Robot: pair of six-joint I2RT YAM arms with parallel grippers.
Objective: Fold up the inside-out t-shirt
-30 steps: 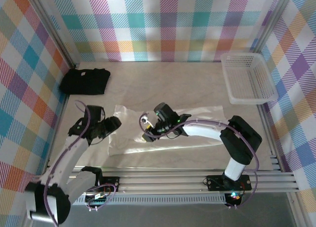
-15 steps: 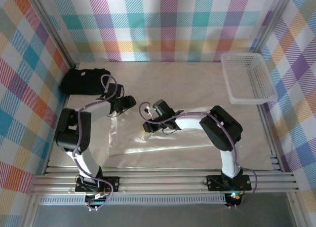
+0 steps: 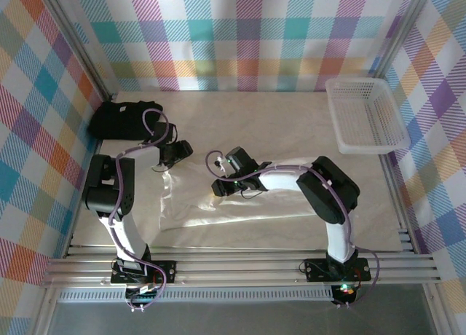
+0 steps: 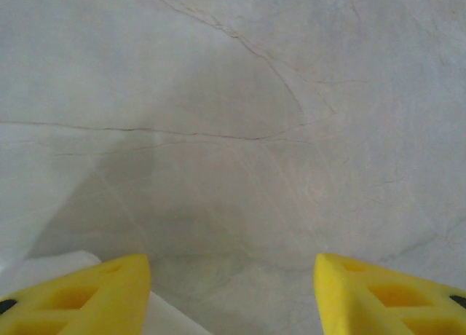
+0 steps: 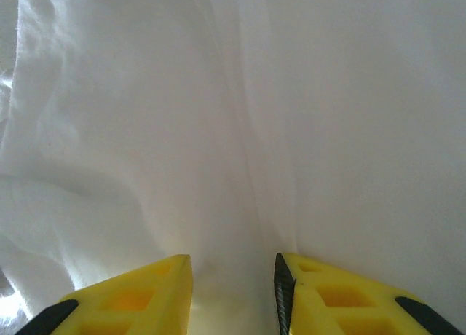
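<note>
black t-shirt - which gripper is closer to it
Left. The left gripper sits just right of the black t-shirt, at the far left of the table. The right gripper is farther right and nearer the arm bases, over the inside-out t-shirt.

Cannot tell whether the right gripper [image 5: 233, 266] pinches the shirt [image 5: 306, 116] or only presses on it. Cannot see its finger bases, cut off at the bottom edge, nor the shirt's whole outline, lost past every edge but the left. Same bottom cut on the left gripper [image 4: 231, 262]. From above, cannot make out either finger gap: too small, with part of the shirt hidden under the right arm [image 3: 291, 180].
</note>
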